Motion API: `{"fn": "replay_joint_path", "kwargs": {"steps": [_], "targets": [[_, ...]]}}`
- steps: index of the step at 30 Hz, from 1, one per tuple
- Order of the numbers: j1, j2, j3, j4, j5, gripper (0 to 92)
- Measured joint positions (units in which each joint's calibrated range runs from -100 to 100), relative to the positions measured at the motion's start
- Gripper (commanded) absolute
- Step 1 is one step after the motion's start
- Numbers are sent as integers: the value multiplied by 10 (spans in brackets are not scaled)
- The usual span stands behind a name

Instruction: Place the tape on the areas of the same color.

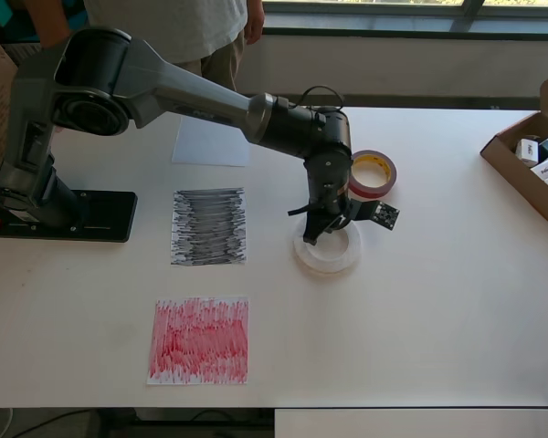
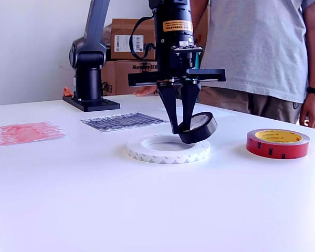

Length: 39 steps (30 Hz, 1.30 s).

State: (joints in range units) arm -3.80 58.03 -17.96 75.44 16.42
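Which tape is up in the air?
The small black roll, pinched tilted in the gripper above the white ring. The white ring and the red roll lie flat on the table.

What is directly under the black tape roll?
The white tape ring lies on the table below the tilted black roll, held in the gripper. Whether they touch is unclear.

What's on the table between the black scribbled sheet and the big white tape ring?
Nothing: in the overhead view, bare table separates the black scribbled sheet from the white tape ring.
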Motion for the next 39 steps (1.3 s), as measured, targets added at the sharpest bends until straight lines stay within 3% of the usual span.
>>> {"fn": "replay_joint_path", "kwargs": {"steps": [9, 16, 24, 39], "targets": [[-9, -22, 0, 24, -32, 0], [0, -118, 32, 36, -81, 0], [-20, -268, 154, -50, -168, 0], [-76, -508, 523, -221, -353, 0]]}}
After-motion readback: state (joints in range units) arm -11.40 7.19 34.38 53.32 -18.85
